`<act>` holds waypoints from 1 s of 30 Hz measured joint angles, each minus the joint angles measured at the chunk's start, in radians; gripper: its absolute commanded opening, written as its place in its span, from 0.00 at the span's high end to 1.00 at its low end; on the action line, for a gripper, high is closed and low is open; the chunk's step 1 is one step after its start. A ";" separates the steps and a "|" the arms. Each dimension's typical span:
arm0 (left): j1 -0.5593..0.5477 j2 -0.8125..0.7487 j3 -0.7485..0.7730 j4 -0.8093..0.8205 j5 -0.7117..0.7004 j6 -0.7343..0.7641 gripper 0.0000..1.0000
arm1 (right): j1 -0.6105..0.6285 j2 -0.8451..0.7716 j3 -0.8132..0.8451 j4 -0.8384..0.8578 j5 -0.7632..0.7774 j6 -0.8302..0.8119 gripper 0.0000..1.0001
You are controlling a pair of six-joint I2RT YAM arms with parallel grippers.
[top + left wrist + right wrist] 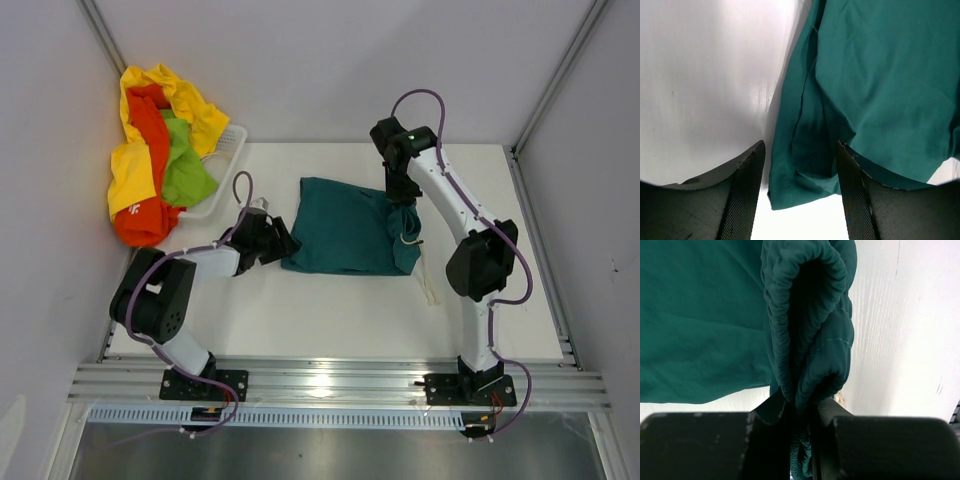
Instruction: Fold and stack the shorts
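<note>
A: How far along does it look?

B: Early, I'd say. At the upper left of the top view, the yellow shorts (135,172), orange-red shorts (150,215) and lime green shorts (186,176) lie crumpled together over the white basket (233,148). None of them is folded, and no stack has been started.

A: And the left gripper (285,243)?

B: It is low at the left edge of the teal shorts (345,235). In the wrist view its fingers (747,190) stand apart with the hem lying between them, not pinched.

A: So the teal pair is the one in hand?

B: Yes. It sits mid-frame on the table (300,315), doubled over roughly but with rumpled edges, so the fold looks unfinished.

A: The right side?

B: The right gripper (402,208) is clamped on the bunched elastic waist, plain in its own view (802,405). A pale drawstring (428,283) trails to the lower right.
</note>
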 measured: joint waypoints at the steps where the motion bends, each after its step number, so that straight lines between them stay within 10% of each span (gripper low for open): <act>1: 0.000 0.001 0.002 0.004 -0.002 -0.007 0.39 | 0.000 0.000 0.000 0.000 0.000 0.001 1.00; 12: 0.019 -0.090 -0.083 0.036 -0.065 -0.071 0.26 | 0.001 0.000 0.000 0.000 0.004 0.007 1.00; 16: 0.021 -0.097 -0.102 0.072 -0.075 -0.091 0.02 | 0.002 0.000 -0.005 -0.001 0.004 0.007 1.00; 30: 0.020 -0.089 -0.133 0.175 -0.035 -0.111 0.12 | 0.002 0.000 -0.023 0.000 0.000 0.007 1.00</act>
